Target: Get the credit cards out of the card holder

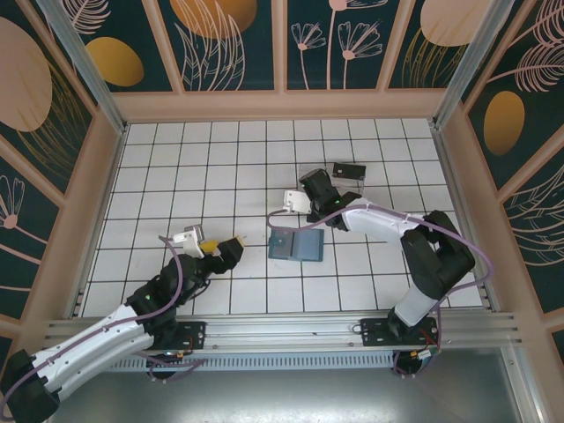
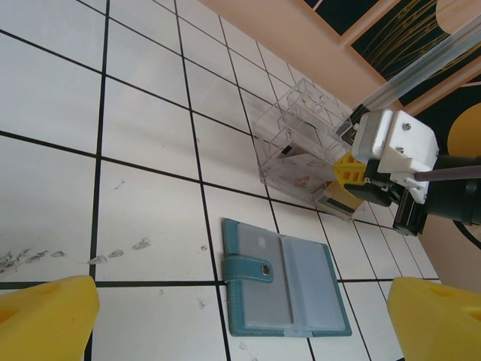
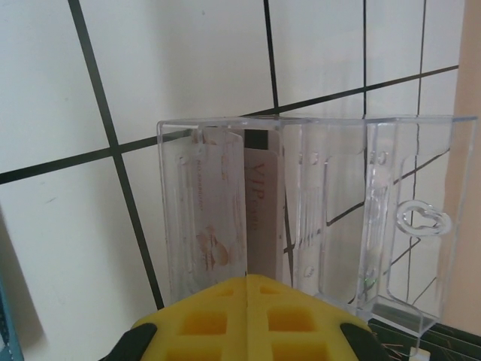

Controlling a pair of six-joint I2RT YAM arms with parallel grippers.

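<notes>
Top view: I see the whole table here. The card holder lies open and flat near the middle, a little toward the near edge. The box stands beyond it, toward the far right.
Left wrist view: this one gives me detail the top view lacks, namely the holder's snap strap and its clear pockets. Behind it stands the clear box, with the right gripper at its open side.
Right wrist view: here alone I can read "VIP" on a card standing inside the box.
Left arm: it reaches low from the near left corner. The left gripper hovers near the holder's left edge, apart from it.
Left gripper: released, its yellow pads spread wide at the bottom corners of its own view.
Right arm: the elbow is folded high by the near right edge and the forearm reaches left and away.
Right gripper: clenched, its pads pressed together and pinching the near end of the card.
</notes>
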